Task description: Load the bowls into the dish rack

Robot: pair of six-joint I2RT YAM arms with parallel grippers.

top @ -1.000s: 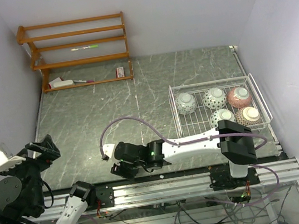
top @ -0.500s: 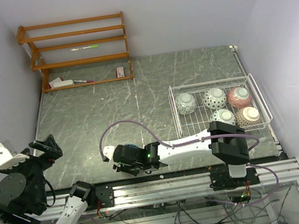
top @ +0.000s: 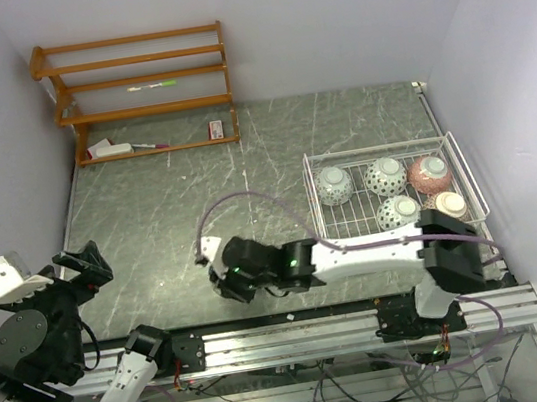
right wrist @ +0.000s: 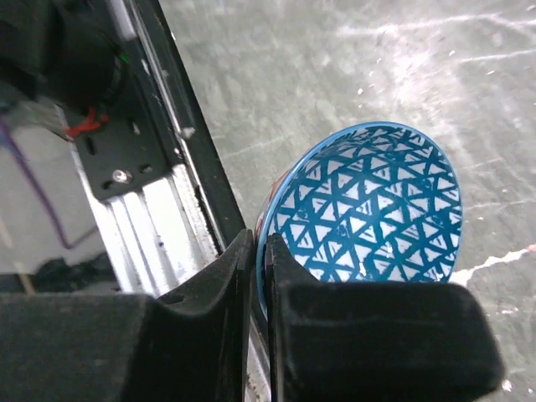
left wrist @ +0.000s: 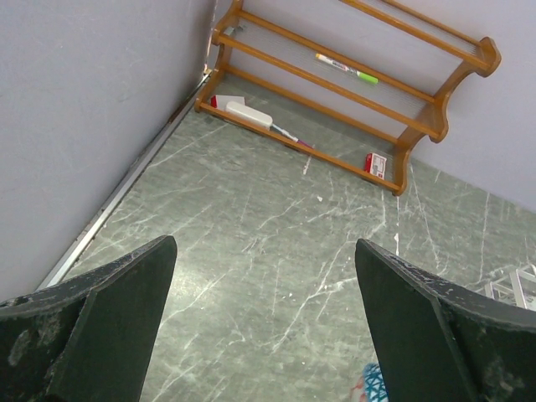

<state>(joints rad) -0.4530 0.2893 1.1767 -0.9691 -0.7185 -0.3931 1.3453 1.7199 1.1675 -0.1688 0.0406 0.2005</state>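
Blue bowl, triangle lattice on the inside: it is at the near edge of the worktop, left of the middle and just beside the black base rail. The right fingers are clamped on its rim, one inside the wall and one outside, with only the ceramic between them. The bowl's mouth faces the wrist camera. We cannot tell whether its foot touches the worktop. In the top view the right arm lies stretched leftward along the near edge, and its wrist hides the bowl almost entirely.

The dish rack is white wire and stands at the right edge of the worktop. We count five bowls inside it. The far row has three: a grey-blue one, a black-and-white one and a red one. The near row has two: a pale greenish one and a pinkish-beige one. Neighbours stand just beside each other. They all stand upside down.

The left fingers are spread wide with nothing between them. The left arm is raised over the near left corner.

An orange wooden shelf stands in the far left corner. It holds a marker on a middle tier and a small red-and-white box on the bottom tier.
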